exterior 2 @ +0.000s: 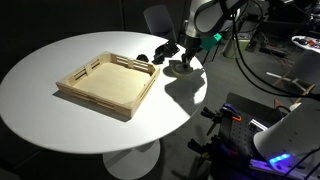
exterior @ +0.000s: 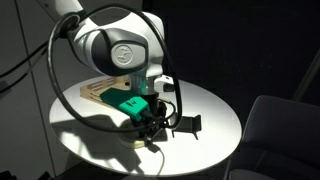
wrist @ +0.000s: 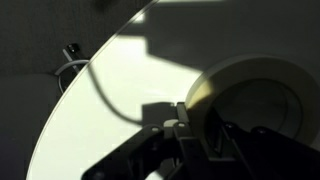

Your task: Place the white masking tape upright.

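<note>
The white masking tape (wrist: 245, 72) is a cream-white ring with a dark open centre at the right of the wrist view. My gripper (wrist: 207, 135) straddles its near wall, one finger outside and one inside, shut on it. In both exterior views the gripper (exterior: 150, 128) (exterior 2: 184, 58) is low over the round white table (exterior: 215, 110), with the tape (exterior: 137, 142) (exterior 2: 180, 68) at its fingertips, at table level. The tape rests on the table.
A wooden tray (exterior 2: 105, 85) (exterior: 95, 92) lies on the table beyond the arm. A black bracket-like piece (exterior: 187, 125) (exterior 2: 163, 50) and a small black round object (exterior 2: 143, 58) lie close to the gripper. The table edge (wrist: 70, 110) is near. A chair (exterior: 280, 130) stands beside the table.
</note>
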`<state>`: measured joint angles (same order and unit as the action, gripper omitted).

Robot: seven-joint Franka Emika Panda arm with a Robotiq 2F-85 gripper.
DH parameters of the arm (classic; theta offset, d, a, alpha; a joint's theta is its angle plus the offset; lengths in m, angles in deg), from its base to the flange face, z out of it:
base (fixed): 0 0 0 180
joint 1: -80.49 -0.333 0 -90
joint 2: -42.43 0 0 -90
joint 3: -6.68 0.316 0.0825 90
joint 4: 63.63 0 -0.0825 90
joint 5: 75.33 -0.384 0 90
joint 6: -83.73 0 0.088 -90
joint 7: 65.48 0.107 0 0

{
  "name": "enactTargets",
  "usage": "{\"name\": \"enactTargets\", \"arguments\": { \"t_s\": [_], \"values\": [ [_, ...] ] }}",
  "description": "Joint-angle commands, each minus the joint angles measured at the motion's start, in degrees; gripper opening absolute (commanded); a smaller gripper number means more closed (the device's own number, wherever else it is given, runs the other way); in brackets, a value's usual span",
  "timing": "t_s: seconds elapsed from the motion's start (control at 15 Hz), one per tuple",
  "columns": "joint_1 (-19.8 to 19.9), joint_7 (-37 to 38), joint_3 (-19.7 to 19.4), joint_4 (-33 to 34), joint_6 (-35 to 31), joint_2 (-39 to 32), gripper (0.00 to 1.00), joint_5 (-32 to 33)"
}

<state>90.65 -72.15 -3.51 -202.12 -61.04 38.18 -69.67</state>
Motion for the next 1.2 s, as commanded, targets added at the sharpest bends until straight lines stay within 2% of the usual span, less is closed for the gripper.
{"name": "enactTargets", "arguments": {
  "t_s": [0.0,0.47,1.13],
  "values": [
    [-1.1,5.4,-0.3,0.1,0.5,2.9,0.09,9.2],
    [-2.2,21.4,2.3,-0.2,2.8,9.5,0.09,34.6],
    [-3.2,38.9,6.5,0.5,9.7,10.0,0.06,61.8]
  ]
}}
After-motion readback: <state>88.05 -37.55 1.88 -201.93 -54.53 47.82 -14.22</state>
